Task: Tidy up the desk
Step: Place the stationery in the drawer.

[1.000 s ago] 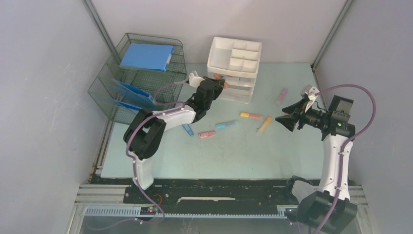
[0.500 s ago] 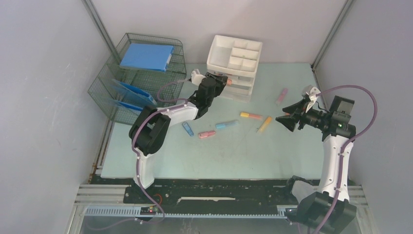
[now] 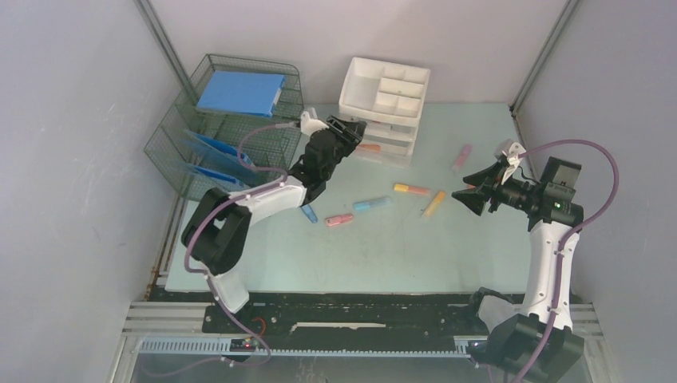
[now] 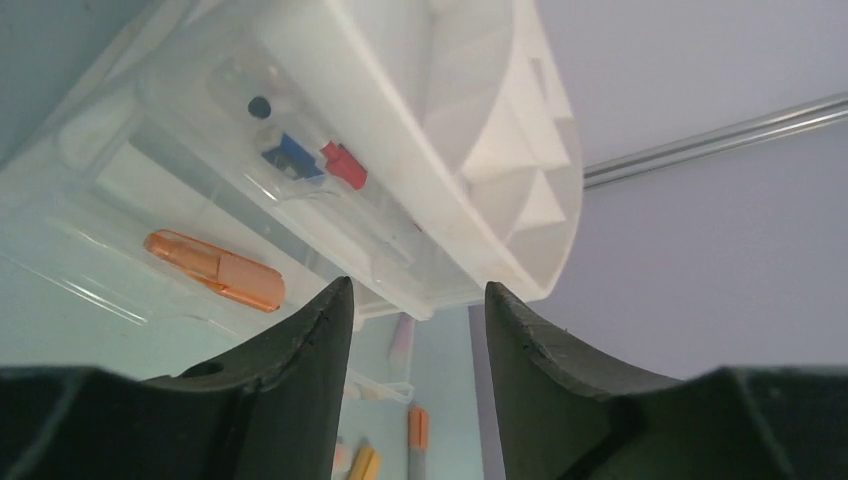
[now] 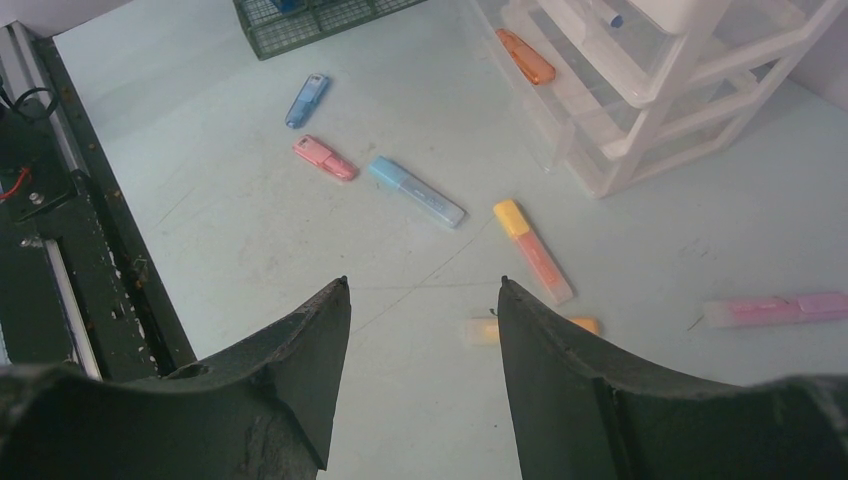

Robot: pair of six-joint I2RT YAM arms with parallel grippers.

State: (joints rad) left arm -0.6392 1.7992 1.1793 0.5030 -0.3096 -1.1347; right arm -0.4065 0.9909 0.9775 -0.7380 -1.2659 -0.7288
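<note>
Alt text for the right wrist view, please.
The open right gripper hovers above the desk, where coloured markers lie scattered. At top right, a clear drawer unit holds an orange marker.

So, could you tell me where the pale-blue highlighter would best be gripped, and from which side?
Probably mid-barrel, from straight above, closing across its narrow width. The pale-blue highlighter lies flat on the desk, long and slim, with bare surface along both long sides. The pink one sits near its cap end, so stay off that end.
</note>
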